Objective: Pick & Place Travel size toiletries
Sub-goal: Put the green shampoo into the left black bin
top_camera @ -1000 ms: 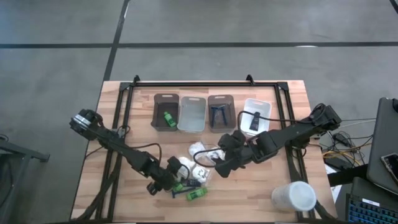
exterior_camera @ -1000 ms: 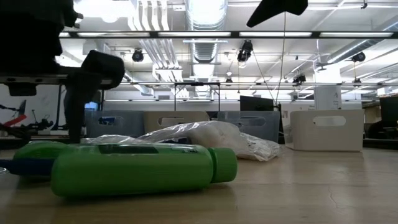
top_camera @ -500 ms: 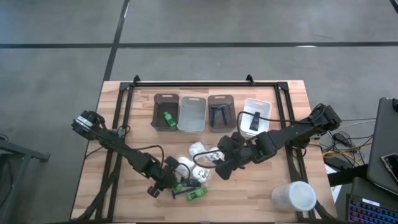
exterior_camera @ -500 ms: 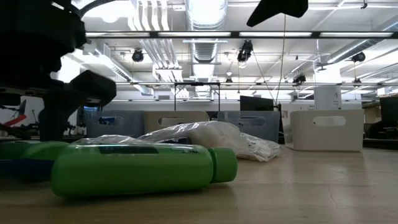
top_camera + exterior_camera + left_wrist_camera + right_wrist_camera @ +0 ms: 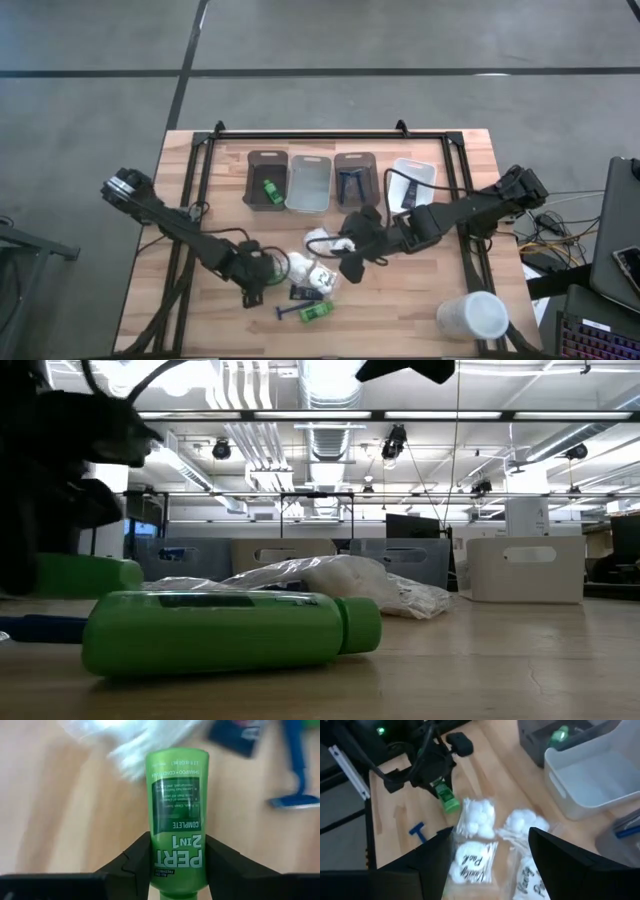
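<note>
My left gripper is shut on a bright green mini bottle, which also shows at the left of the low view. A second green bottle lies on its side on the table, near the near edge. White clear-wrapped packets lie in the middle of the table. A blue razor and a small black tube lie beside them. My right gripper hangs open above the packets. My left gripper pinches the green bottle between its two fingers, on the labelled body near the end closest to the wrist. The fingers lie across the bottle, which points forward from them. The bottle is about level and lifted just clear of the table.
Four bins stand in a row at the far side: a grey one holding a green bottle, a clear one, a grey one with razors, a white one with a black tube. A large white cup lies near the right corner.
My left gripper has risen and drawn toward the table's left, lifting the green bottle off the table, away from the razor and black tube. My right gripper has shifted a little toward the left and far edge, over the packets.
</note>
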`<state>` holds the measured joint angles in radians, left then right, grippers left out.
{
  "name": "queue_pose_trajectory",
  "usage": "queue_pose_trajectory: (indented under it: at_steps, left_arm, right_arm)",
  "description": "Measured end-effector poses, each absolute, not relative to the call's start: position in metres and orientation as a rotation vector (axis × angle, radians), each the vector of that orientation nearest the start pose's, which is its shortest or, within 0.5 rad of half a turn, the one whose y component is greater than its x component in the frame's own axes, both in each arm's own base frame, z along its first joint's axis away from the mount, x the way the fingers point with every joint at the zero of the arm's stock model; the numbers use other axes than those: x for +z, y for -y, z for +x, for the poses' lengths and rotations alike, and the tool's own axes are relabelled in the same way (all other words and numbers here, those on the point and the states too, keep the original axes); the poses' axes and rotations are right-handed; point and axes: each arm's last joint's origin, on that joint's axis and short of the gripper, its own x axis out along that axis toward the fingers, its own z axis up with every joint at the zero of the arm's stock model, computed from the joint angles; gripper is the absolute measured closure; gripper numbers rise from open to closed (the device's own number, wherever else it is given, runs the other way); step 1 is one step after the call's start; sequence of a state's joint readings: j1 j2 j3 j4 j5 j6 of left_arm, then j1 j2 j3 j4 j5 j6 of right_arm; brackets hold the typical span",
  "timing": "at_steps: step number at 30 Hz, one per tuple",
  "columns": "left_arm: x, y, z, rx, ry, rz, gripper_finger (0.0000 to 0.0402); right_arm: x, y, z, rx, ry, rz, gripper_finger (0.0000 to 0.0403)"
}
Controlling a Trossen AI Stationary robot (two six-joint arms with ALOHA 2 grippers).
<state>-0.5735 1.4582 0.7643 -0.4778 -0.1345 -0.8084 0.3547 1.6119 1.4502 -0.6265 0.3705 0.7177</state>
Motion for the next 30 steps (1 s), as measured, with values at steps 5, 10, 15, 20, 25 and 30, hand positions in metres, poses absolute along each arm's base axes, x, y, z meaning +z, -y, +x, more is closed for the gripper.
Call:
queue_pose_trajectory:
  at_steps: [5, 10, 15, 20, 25, 30]
  left_arm:
    - [0.179, 0.113, 0.193, 0.390, -1.027, -0.470, 0.0256]
    - [0.211, 0.089, 0.172, 0.623, -0.690, -0.693, 0.0257]
    - [0.238, 0.052, 0.154, 0.768, -0.404, -0.865, 0.0257]
    - [0.250, 0.011, 0.146, 0.887, -0.302, -0.887, 0.0257]
    - [0.248, -0.032, 0.148, 0.934, -0.396, -0.912, 0.0257]
    - [0.246, -0.070, 0.162, 0.803, -0.436, -0.927, 0.0257]
  right_arm:
    - [0.324, -0.106, 0.334, -0.273, -0.656, 0.399, 0.0166]
    - [0.330, -0.094, 0.334, -0.312, -0.617, 0.401, 0.0175]
    - [0.330, -0.079, 0.338, -0.354, -0.609, 0.410, 0.0178]
    - [0.330, -0.065, 0.341, -0.386, -0.605, 0.393, 0.0167]
    - [0.330, -0.056, 0.343, -0.404, -0.600, 0.387, 0.0153]
    - [0.333, -0.055, 0.345, -0.399, -0.565, 0.402, 0.0139]
